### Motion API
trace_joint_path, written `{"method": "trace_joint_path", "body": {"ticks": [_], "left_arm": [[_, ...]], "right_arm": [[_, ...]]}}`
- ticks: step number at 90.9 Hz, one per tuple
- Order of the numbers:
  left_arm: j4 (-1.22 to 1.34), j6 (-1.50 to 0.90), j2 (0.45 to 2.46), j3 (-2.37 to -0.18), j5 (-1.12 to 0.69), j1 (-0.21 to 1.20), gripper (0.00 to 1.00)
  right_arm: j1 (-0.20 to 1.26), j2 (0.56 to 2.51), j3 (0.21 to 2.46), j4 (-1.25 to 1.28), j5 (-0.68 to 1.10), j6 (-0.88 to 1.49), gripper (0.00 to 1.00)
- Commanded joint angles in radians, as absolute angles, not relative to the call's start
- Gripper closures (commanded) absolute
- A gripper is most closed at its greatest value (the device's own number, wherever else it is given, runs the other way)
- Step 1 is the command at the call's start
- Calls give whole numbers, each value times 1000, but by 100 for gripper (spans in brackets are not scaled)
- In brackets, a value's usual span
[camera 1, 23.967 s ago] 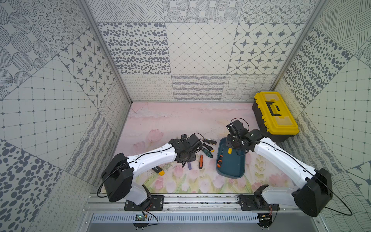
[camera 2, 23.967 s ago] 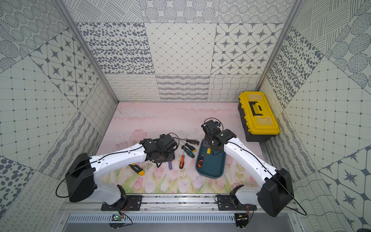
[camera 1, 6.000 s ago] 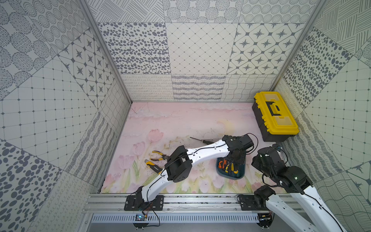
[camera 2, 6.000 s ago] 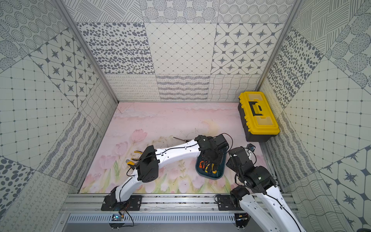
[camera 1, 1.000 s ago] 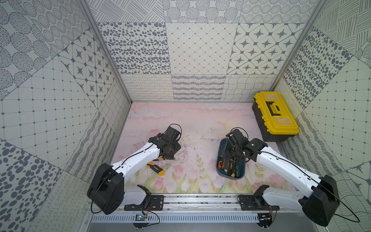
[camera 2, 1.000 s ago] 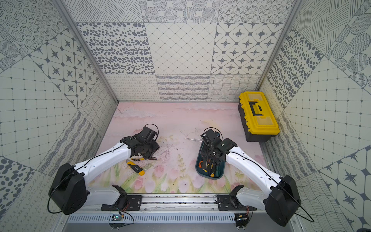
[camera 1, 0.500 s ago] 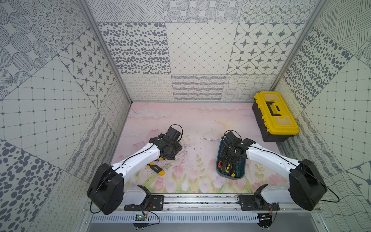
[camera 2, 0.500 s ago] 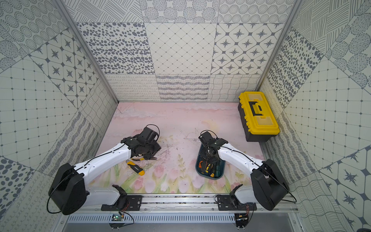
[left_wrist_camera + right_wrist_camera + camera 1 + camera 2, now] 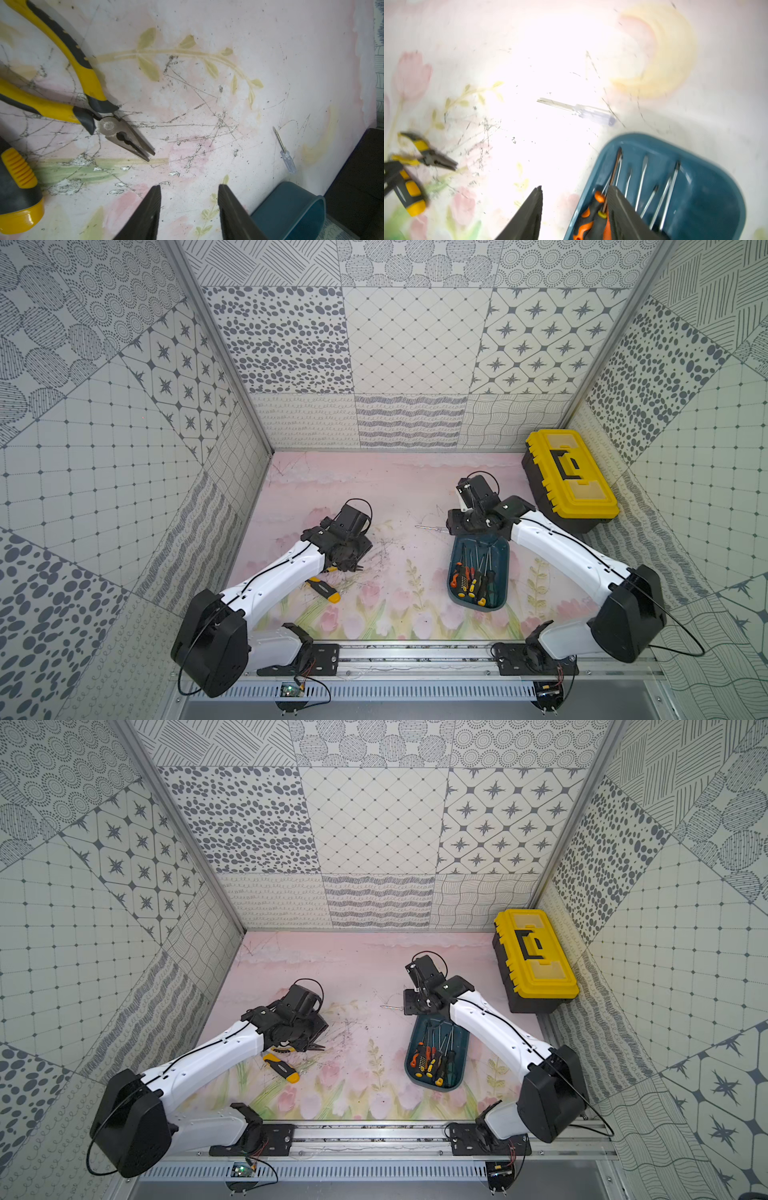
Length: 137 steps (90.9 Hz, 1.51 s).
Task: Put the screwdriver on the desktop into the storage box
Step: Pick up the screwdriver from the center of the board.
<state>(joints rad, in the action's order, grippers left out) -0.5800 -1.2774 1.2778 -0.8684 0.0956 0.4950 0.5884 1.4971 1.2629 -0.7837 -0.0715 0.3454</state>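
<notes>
So here's the scene: the storage box [image 9: 500, 568] sits on the right side of the desktop [image 9: 374, 489]. It has a bunch of screwdrivers [image 9: 471, 576] lying lengthwise in it, with orange, yellow and green handles at the near end and tips pointing to the far end.

One little clear-handled screwdriver [image 9: 432, 528] isn't in there. It lies flat on the pink surface just past the box's far left corner, close to it but not touching, with its tip pointing away toward the left arm's side.

The right gripper [image 9: 575, 188] hangs over that far end of the box, right by the clear screwdriver. Its fingers are spread with nothing between them.

The left gripper [image 9: 189, 187] is well off to the left, low over the desktop, jaws also parted and empty. It's next to yellow-and-black needle-nose pliers [image 9: 108, 125], and a yellow-and-black utility knife [image 9: 323, 590] lies a bit nearer the front.

A black toolbox with a yellow lid [image 9: 569, 477] stands shut along the right wall.
</notes>
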Motion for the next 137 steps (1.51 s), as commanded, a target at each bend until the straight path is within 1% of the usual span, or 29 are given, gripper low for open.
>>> {"method": "trace_joint_path", "body": {"ticks": [1, 17, 35, 49, 73, 111, 137], "left_arm": [[-571, -1242, 1271, -868, 117, 471, 51], [-572, -1218, 1276, -876, 110, 442, 51], [-566, -1195, 1310, -899, 93, 418, 51], [-559, -1181, 1352, -926, 74, 410, 51], [-557, -1170, 1404, -969, 57, 405, 51], [-557, -1172, 1424, -987, 57, 398, 52], [-558, -1176, 1430, -991, 58, 398, 52]], "right_arm": [[589, 1637, 1366, -817, 0, -132, 46], [584, 1833, 1496, -918, -51, -322, 45], [566, 1975, 1559, -930, -104, -390, 47], [538, 2036, 1597, -931, -106, -407, 51], [528, 2109, 1623, -932, -100, -442, 54], [522, 2183, 1659, -941, -75, -468, 69], [522, 2197, 1679, -941, -59, -478, 82]]}}
